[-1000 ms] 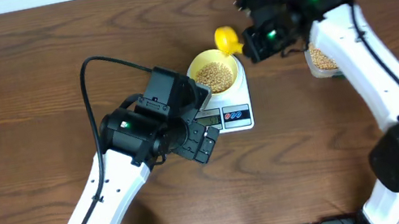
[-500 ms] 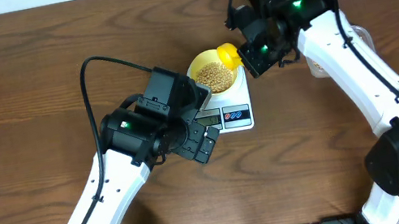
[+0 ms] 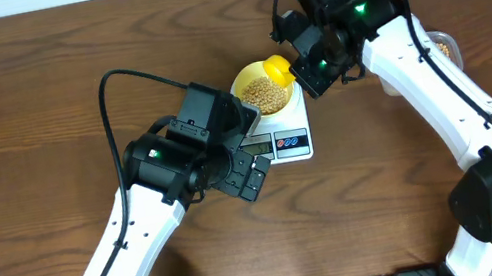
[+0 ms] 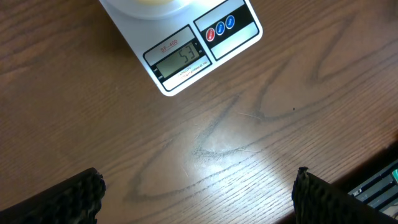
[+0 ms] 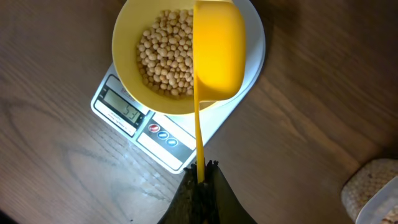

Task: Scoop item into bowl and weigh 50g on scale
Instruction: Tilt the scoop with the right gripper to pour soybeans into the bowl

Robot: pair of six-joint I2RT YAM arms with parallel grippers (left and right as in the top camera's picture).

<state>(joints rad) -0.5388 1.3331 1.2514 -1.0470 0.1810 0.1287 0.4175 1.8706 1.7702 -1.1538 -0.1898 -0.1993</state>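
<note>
The bowl [image 5: 124, 37], filled with beans [image 5: 165, 56], is seated on the scale [image 5: 155, 134] near the middle of the table [image 3: 35, 94]. The right hand [image 5: 200, 177] is clamped on the handle of a yellow scoop [image 5: 217, 53], whose cup is held over the bowl's 1 o'clock edge as seen from overhead. The left hand [image 4: 199, 205], fingers wide apart and empty, is poised at the scale's 7 o'clock. A tub [image 3: 443, 47] is seen at the scale's 3 o'clock, well apart.
</note>
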